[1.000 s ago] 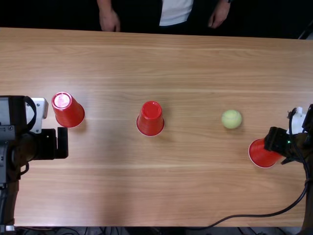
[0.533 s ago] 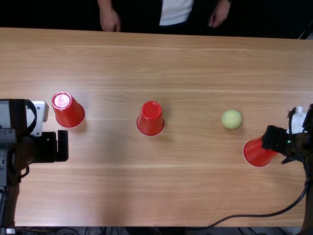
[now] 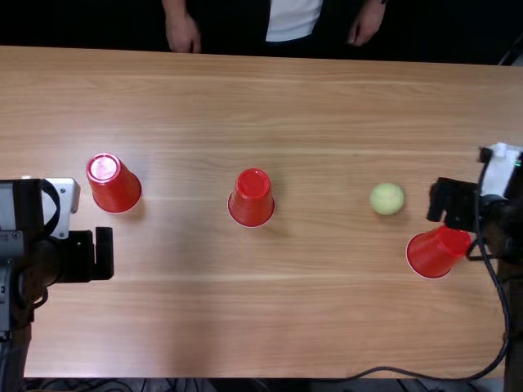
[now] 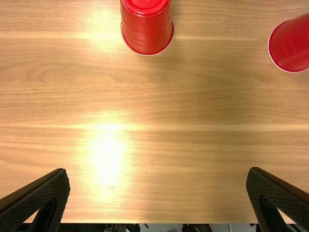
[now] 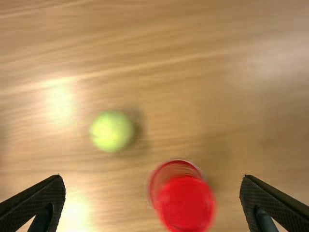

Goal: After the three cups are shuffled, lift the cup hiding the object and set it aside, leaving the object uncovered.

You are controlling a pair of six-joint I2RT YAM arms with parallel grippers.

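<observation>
A yellow-green ball (image 3: 386, 198) lies uncovered on the table's right side, also seen as ball (image 5: 111, 131). Just near and right of it a red cup (image 3: 437, 251) stands mouth down; it appears too as cup (image 5: 183, 197). My right gripper (image 3: 448, 204) hangs open above the table, just beyond that cup, holding nothing (image 5: 150, 182). Two more red cups stand mouth down: the left cup (image 3: 113, 184) (image 4: 146, 24) and the middle cup (image 3: 252, 198) (image 4: 291, 43). My left gripper (image 3: 102, 253) (image 4: 157, 173) is open near the left cup, toward the near edge.
The wooden table (image 3: 261, 106) has bare room across its far half and between the cups. A person stands at the far edge, hands (image 3: 183, 34) off the table. A cable (image 3: 458, 359) trails from the right arm over the near edge.
The right gripper set the red cup down a little to the left, let go of it and drew back toward the far side. The left arm has barely moved.
</observation>
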